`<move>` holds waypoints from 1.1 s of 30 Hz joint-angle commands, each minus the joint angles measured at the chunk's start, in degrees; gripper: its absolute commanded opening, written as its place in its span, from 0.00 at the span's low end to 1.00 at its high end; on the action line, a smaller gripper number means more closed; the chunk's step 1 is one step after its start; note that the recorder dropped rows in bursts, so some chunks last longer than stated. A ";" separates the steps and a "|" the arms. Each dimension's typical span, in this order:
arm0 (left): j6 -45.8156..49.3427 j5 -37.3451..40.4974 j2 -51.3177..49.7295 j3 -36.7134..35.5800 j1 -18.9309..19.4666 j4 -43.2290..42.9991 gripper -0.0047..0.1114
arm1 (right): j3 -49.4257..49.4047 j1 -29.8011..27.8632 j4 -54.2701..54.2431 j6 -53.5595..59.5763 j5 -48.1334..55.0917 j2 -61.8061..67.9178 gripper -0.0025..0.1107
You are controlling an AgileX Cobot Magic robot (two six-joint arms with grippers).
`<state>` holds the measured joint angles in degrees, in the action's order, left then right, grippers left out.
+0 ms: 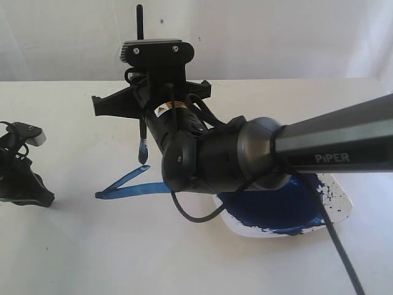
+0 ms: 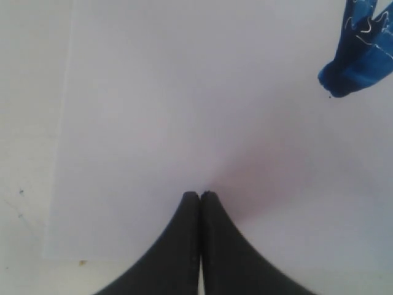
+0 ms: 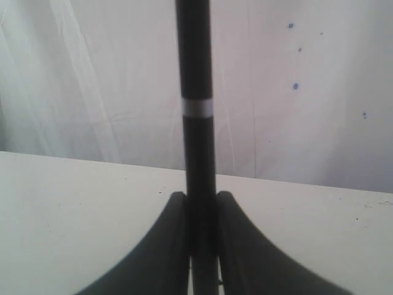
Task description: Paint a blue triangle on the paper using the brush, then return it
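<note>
My right gripper [image 1: 143, 107] reaches in from the right and is shut on the brush [image 1: 142, 144], which stands upright. Its blue bristle tip hangs just above the paper [image 1: 123, 236], over the upper stroke of the blue triangle [image 1: 123, 184]. The triangle's streaky strokes run from a sharp left corner toward the dish, and my right arm hides their right end. In the right wrist view the black handle [image 3: 195, 74] with its silver band is clamped in the right gripper [image 3: 201, 195]. My left gripper [image 1: 21, 181] rests at the far left, shut and empty [image 2: 200, 194], over the paper [image 2: 184, 92].
A white square dish [image 1: 341, 203] with a dark blue paint pool sits at the right, partly under my right arm. A blue paint stroke [image 2: 359, 49] shows in the left wrist view. The sheet's edge [image 2: 61, 135] runs near the left gripper. A white backdrop stands behind the table.
</note>
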<state>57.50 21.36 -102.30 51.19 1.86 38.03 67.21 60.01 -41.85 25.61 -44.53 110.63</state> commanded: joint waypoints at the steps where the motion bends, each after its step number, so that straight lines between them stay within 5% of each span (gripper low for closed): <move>1: -0.18 1.15 0.05 -0.42 -0.45 0.53 0.04 | 0.22 -0.09 0.55 -0.28 -0.40 0.03 0.02; 33: -0.18 1.15 0.05 -0.42 -0.45 0.53 0.04 | 0.22 -0.23 0.32 -0.07 0.23 2.87 0.02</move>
<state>57.50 21.36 -102.30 51.19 1.86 37.99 67.31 60.01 -41.63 25.48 -45.76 113.60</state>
